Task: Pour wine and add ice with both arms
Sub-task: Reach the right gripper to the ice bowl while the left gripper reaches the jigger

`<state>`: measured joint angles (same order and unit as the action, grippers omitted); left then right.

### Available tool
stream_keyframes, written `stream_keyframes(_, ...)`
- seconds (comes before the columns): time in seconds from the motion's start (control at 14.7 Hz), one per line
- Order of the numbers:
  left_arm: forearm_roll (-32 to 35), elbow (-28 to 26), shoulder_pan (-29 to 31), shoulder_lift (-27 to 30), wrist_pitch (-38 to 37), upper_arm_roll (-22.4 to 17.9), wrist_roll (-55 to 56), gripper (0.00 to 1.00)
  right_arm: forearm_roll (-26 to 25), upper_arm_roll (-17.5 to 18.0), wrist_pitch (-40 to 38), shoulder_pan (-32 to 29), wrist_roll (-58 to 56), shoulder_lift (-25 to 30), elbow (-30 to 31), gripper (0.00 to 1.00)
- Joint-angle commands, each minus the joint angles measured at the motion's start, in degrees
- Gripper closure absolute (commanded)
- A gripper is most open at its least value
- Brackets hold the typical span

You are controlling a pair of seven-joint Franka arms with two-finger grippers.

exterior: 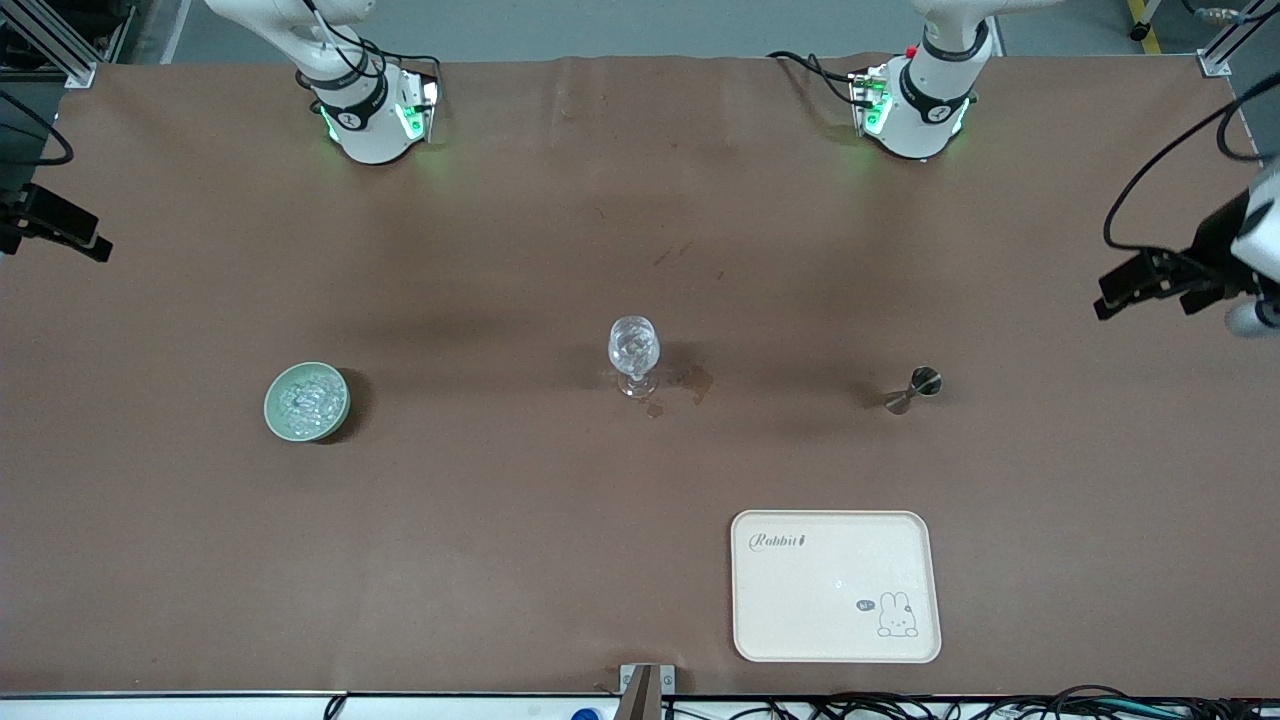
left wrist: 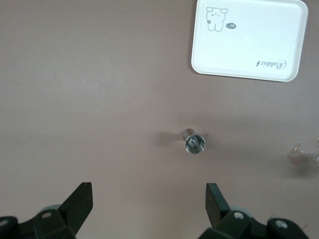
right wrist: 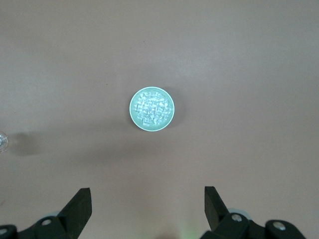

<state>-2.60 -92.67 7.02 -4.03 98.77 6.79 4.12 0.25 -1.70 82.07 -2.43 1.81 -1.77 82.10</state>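
A stemmed glass (exterior: 633, 355) stands mid-table with clear, glinting contents in its bowl. A green bowl (exterior: 307, 401) of ice (exterior: 308, 398) sits toward the right arm's end; it also shows in the right wrist view (right wrist: 151, 109). A small metal jigger (exterior: 915, 390) sits toward the left arm's end and shows in the left wrist view (left wrist: 194, 143). My left gripper (left wrist: 148, 199) is open and empty, high over the table near the jigger. My right gripper (right wrist: 147, 201) is open and empty, high over the table near the bowl. Both grippers show in the front view.
A cream tray (exterior: 836, 585) with a rabbit print lies nearer the front camera than the jigger, and shows in the left wrist view (left wrist: 249, 40). Wet stains (exterior: 690, 385) mark the brown cover beside the glass. My black grippers hang at the table's ends.
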Motion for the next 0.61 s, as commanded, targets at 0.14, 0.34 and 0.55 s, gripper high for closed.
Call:
stream_keyframes(0.14, -11.0, 4.4, 5.4, -10.1, -0.1, 0.2, 6.7, 0.00, 0.6, 0.1, 5.5, 0.0, -0.9, 0.7, 5.3, 0.02)
stream_keyframes(0.34, -12.2, 4.0, 5.6, -12.9, -0.5, 0.2, 14.9, 0.00, 0.6, 0.1, 9.0, 0.0, -2.7, 0.7, 9.1, 0.04)
stream_keyframes(0.55, -14.7, 3.5, 5.6, -16.4, -0.9, 0.2, 24.9, 0.00, 0.6, 0.2, 13.5, 0.1, -3.2, 0.7, 14.1, 0.05)
